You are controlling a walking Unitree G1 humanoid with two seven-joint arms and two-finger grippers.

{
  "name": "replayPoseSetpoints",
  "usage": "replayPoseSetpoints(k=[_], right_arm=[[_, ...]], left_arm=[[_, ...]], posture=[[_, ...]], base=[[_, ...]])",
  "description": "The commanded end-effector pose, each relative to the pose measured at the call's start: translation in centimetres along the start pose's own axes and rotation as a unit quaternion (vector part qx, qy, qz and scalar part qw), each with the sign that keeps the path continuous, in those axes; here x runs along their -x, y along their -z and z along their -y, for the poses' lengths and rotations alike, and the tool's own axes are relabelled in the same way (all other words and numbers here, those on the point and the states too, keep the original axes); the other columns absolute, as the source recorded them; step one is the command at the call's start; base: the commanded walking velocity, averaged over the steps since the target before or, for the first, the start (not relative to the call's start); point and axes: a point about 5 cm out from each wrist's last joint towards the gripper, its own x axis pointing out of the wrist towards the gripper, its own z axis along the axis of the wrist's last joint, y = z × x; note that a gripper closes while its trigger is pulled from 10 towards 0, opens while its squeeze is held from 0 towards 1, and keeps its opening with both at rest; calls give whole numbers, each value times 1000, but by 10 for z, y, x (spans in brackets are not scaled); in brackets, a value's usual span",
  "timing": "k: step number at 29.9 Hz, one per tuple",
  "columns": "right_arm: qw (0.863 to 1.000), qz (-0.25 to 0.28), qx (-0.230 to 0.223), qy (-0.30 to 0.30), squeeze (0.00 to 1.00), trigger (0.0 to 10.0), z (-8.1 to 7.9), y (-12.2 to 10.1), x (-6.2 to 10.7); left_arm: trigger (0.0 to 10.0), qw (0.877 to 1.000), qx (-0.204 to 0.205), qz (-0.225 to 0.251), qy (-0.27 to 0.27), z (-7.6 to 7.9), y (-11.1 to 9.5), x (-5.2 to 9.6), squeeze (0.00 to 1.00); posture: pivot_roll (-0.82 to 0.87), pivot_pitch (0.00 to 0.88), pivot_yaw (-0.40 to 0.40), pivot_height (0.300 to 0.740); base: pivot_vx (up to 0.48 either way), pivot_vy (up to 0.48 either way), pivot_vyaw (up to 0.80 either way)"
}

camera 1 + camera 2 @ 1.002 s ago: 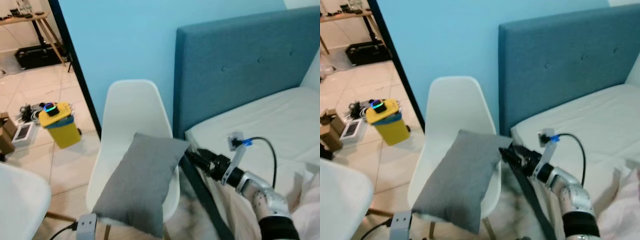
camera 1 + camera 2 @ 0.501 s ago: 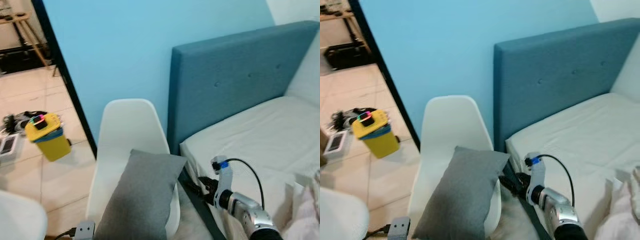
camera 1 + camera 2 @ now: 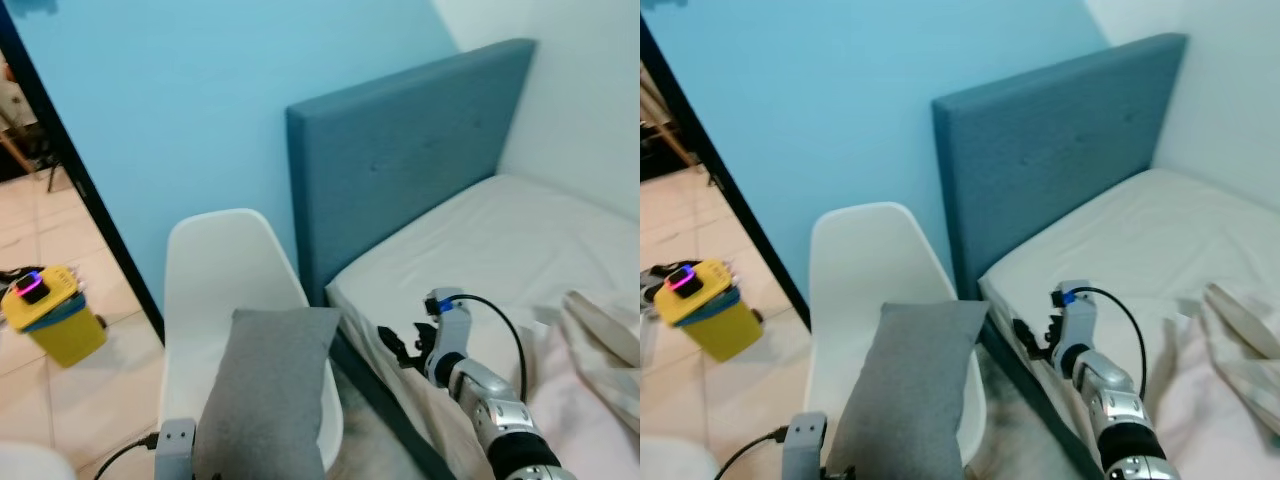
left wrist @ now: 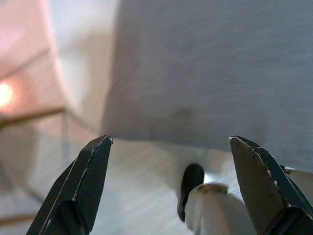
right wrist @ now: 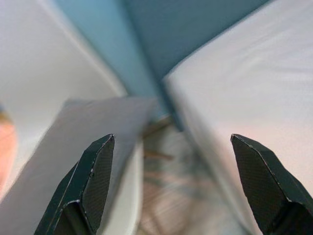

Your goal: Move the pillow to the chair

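We're looking down at a bed point(image 3: 520, 250) with a white sheet and a tall blue headboard point(image 3: 400, 160), set against a light blue wall point(image 3: 180, 100). Just beside the bed's corner stands the white chair point(image 3: 215, 290), and there it is: the grey pillow point(image 3: 268, 395) lies lengthwise on the seat, its upper end leaning toward the chair's backrest, one top corner reaching out over the seat edge on the bed side.

Our right tool point(image 3: 400, 345) hangs over the edge of the mattress, its black fingers spread wide and gripping nothing. The pillow sits to its left, near but apart, with a clear gap between the fingertips and that overhanging corner. In the right wrist view we see the pillow point(image 5: 73, 147) past one finger point(image 5: 90, 188) and the white sheet past the other.

Our left tool point(image 4: 168, 191) is low at the near end of the chair, fingers likewise wide apart and holding nothing, the pillow's grey cloth point(image 4: 210, 68) just ahead of them; we can't tell whether they touch it.

Off to the left on the tiled floor point(image 3: 60, 400), well apart from all this, sits a small yellow bin point(image 3: 45, 315).
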Motion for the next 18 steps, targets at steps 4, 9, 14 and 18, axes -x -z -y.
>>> replayPoseSetpoints(k=[4, 9, 14, 18], right_arm=[[996, 57, 0, 66, 0, 10000, 19, -27, 1], [990, 84, 13, 109, 0, 10000, 33, -46, 4], [984, 101, 28, 143, 0, 10000, 43, -58, 8], [981, 105, 35, 161, 0, 10000, 47, -62, 10]], left_arm=[[10000, 997, -4, 56, 52, 16, -26, -4, 0], [10000, 992, 1, 91, 83, 26, -44, -6, 0], [10000, 988, 8, 114, 102, 33, -55, -7, 0], [10000, 986, 7, 122, 113, 38, -58, -7, 0]], posture=[[27, 0, 53, 723], [20, 0, 57, 723], [16, 0, 55, 723], [13, 0, 53, 723]], base=[[0, 0, -769], [0, 0, -763], [0, 0, -758], [0, 0, -761]])
